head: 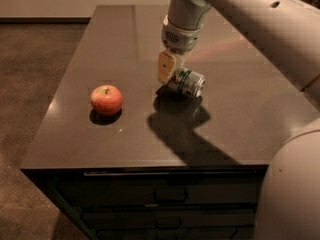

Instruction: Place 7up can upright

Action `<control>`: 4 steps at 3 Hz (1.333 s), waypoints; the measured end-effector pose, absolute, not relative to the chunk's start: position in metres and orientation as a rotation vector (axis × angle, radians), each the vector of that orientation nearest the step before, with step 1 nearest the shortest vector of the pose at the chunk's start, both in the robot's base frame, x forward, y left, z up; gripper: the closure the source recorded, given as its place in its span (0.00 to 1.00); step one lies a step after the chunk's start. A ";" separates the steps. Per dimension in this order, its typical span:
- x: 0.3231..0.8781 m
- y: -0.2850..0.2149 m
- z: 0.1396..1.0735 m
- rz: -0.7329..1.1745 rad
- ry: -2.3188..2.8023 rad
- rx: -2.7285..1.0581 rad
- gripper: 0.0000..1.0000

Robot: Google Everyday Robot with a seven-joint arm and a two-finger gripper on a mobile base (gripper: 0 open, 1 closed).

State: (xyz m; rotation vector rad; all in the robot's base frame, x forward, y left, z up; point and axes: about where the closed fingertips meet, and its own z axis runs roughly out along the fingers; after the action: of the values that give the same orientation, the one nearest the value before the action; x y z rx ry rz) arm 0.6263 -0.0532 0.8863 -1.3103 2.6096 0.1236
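Pincer (172,78) low over the middle of the table (125,134), touching the left end of the can (189,82); clamped or not, cannot tell. Can on its side, just right of pincer, long axis left to right, shiny end rightward.

dim light; claw (171,79) above counter (240,109) casts dark shadow (185,129).

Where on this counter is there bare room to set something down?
Bare: the front strip between the apple and the counter's front edge, the far left corner behind the apple, and the right side past the can. Crowded: the middle, where the hand sits at the can.
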 end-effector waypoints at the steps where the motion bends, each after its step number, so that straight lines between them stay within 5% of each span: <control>1: 0.617 -0.046 0.920 0.252 2.471 -1.396 1.00; 4: 0.608 -0.043 0.999 0.643 2.032 -1.350 1.00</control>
State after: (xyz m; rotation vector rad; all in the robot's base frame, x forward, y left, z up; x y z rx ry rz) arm 0.6084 -0.0434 0.9991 -1.3497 2.0316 0.6430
